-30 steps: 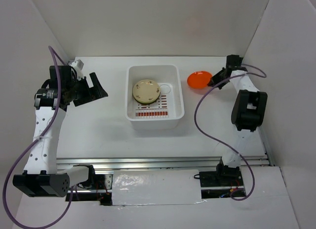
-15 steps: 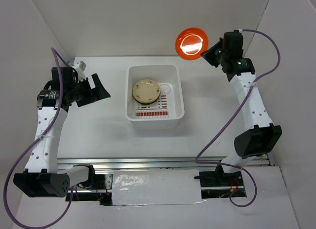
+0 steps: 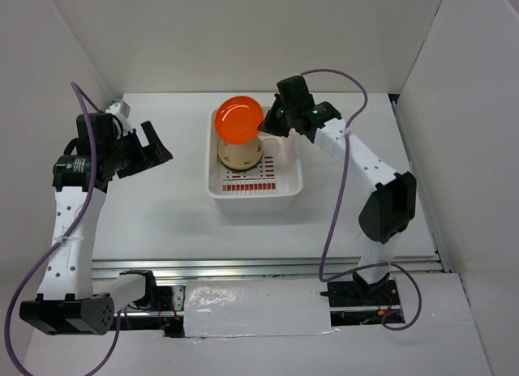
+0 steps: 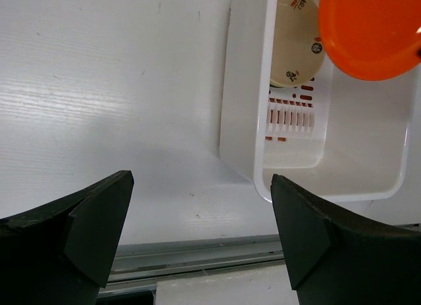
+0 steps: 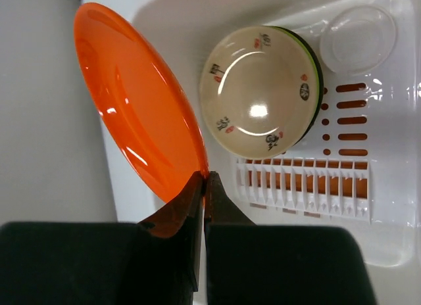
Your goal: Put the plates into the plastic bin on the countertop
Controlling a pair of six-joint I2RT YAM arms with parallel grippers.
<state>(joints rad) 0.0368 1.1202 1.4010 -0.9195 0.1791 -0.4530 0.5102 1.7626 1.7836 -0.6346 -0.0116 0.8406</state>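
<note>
Two claws on me, so here's each one. My right claw (image 3: 266,126) is pinched tight on the rim of the orange plate (image 3: 239,120), fingers pressed together with just that thin edge between them. The plate is off the surface and held face up toward the top camera. From above it sits over the far-left corner of the bin (image 3: 288,185), overlapping the far side of the cream plate (image 3: 240,153). How high above it, I can't tell.

That cream plate has little dark and red marks around the inside, and it tops a small stack in the far-left part of the bin. My right wrist cam catches a green edge and a black edge peeking out under it. The near side of the bin's base shows red slots.

My left claw (image 3: 154,145) is spread wide with nothing in it. It hangs over the countertop (image 3: 162,214) left of the bin, not touching it, fingers pointed toward the bin's left wall. The bin's roughly mid-counter, a bit toward the far side.
</note>
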